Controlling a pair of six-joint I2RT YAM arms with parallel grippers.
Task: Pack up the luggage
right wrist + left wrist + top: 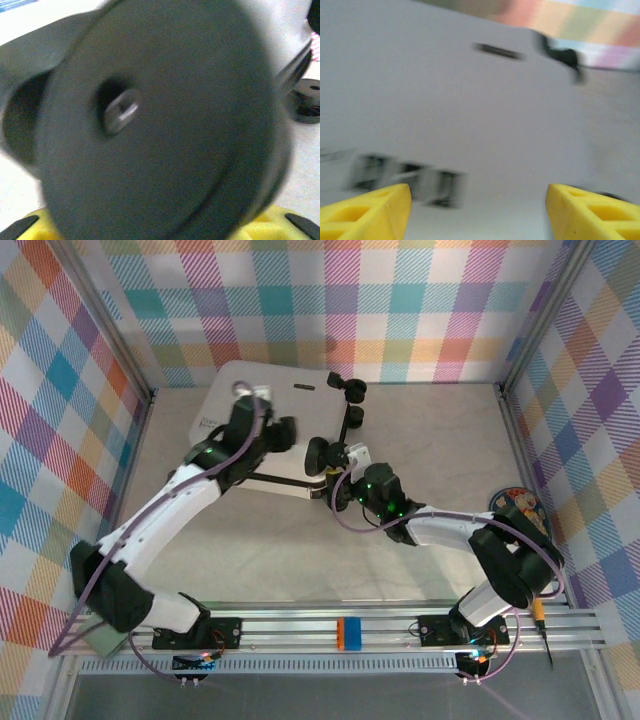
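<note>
The luggage (290,390) lies shut at the back of the table, white shell up, with its black wheels (352,390) on the right side. My left gripper (285,430) hovers over the shell. In the left wrist view its yellow fingers (370,207) stand wide apart over the white luggage (470,110), with blurred dark printed marks (405,177) below and nothing between them. My right gripper (340,472) sits at the near right corner wheel (320,452). That black wheel (160,125) is pressed close to the right wrist camera and hides the gap between the yellow fingertips (282,222).
A colourful round plate (517,505) lies by the right wall. A small orange and blue block (347,630) sits on the front rail. Checked walls close in the table on three sides. Another luggage wheel (307,102) shows at the right.
</note>
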